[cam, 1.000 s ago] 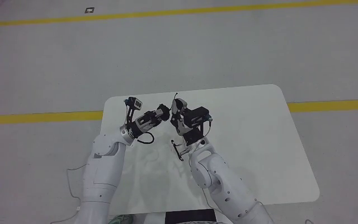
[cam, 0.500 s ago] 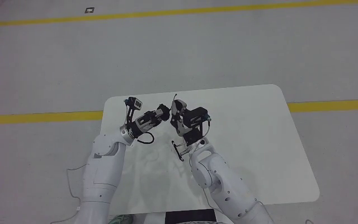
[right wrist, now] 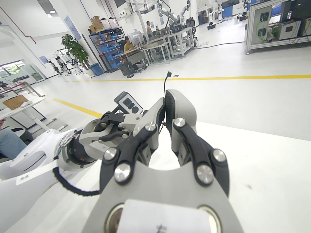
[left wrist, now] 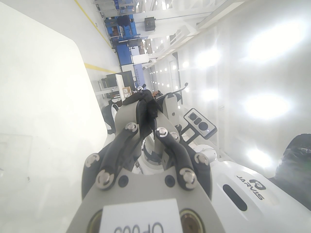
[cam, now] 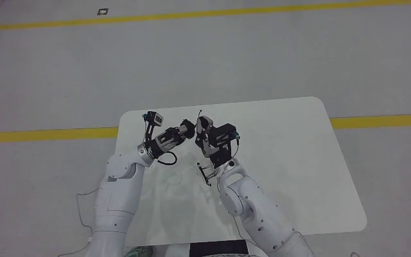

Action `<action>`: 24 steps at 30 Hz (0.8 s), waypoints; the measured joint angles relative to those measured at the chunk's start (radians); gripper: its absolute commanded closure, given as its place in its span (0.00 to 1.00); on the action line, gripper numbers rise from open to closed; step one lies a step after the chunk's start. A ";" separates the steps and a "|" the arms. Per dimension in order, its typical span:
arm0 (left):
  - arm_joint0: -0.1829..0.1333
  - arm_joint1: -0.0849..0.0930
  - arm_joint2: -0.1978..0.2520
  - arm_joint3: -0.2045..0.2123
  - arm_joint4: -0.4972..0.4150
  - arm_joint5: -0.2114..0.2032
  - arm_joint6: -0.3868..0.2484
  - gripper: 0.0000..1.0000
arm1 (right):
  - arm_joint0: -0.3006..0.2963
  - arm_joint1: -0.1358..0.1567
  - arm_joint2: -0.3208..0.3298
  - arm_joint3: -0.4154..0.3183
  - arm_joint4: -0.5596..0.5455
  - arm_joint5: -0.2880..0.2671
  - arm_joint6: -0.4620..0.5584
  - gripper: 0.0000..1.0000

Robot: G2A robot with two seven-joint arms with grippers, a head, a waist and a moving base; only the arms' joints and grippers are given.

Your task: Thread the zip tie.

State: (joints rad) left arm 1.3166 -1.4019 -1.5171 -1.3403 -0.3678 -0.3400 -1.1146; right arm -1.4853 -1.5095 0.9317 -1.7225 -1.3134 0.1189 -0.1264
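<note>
Between the pads of the right gripper (right wrist: 166,100), the zip tie (right wrist: 165,84) is sitting clamped. The fingers are pressing together on its thin black strap, and a short length is standing up past the fingertips, ending in a small square head. Just beside that gripper, almost tip to tip with it, the left gripper (left wrist: 144,106) is hanging with its fingers pressed together as well. Something dark is showing at their tips, but I cannot tell whether it is the tie's other end. Below both grippers the white counter (cam: 289,148) is lying apart from them, so the tie is being held in the air rather than resting on anything.

The tie is looking very light, narrow and springy, probably smooth plastic. It is likely to be bending and flicking rather than holding a line, and it may be slipping in a loose pinch. Taking hold close to the head on one side and close to the tail's tip on the other is looking safest, since that keeps each free length short and stiff while the tip is going into the slot.
</note>
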 measured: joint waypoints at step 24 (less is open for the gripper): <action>0.000 0.000 0.000 0.000 0.000 0.000 0.000 1.00 | -0.015 0.000 0.008 -0.041 0.008 -0.007 -0.035 1.00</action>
State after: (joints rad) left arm 1.3166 -1.4019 -1.5171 -1.3403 -0.3678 -0.3400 -1.1146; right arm -1.5000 -1.5093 0.9399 -1.7632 -1.3051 0.1122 -0.1618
